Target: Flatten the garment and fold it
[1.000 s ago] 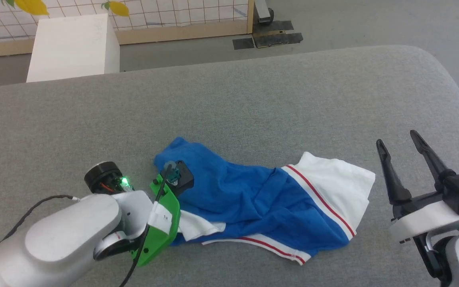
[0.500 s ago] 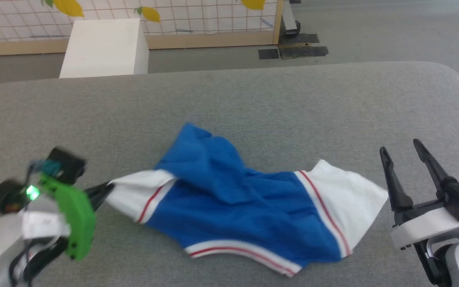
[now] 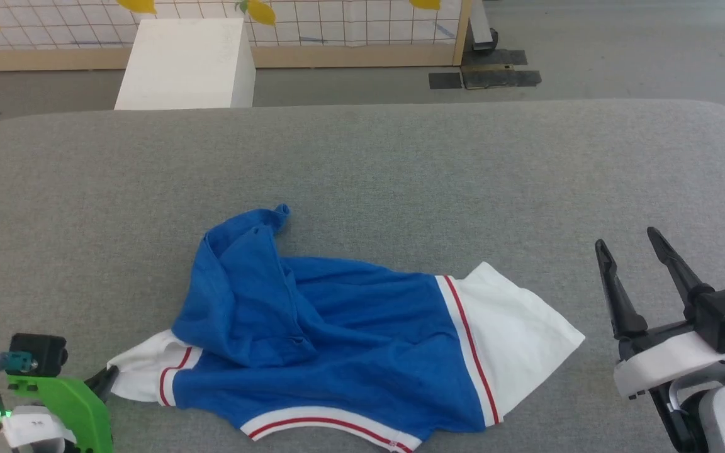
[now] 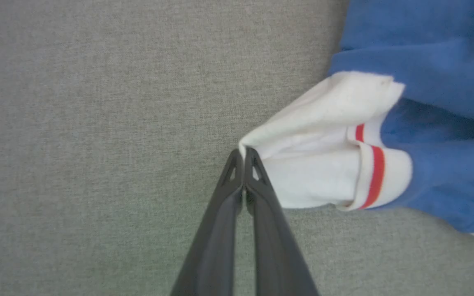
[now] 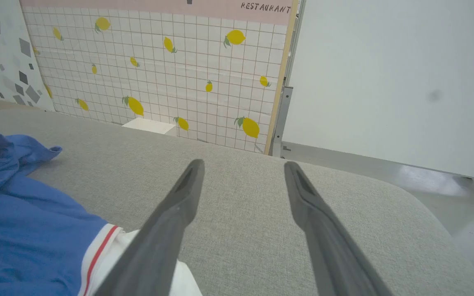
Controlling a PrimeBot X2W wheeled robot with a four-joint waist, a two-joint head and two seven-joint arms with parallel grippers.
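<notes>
Garment [image 3: 337,333]: a blue flap folds over, hiding the cloth beneath. Left gripper [image 3: 109,380]: largely behind its green mount [image 3: 79,409], arm cut off at the near edge.

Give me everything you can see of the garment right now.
The garment is a royal blue knit jersey with white sleeves and red-striped white trim. It lies crumpled on the grey padded table, blue body bunched and folded over itself, one white sleeve spread toward the right. The left gripper pinches the other sleeve's tip, shut. The right gripper stands open, apart from it.
</notes>
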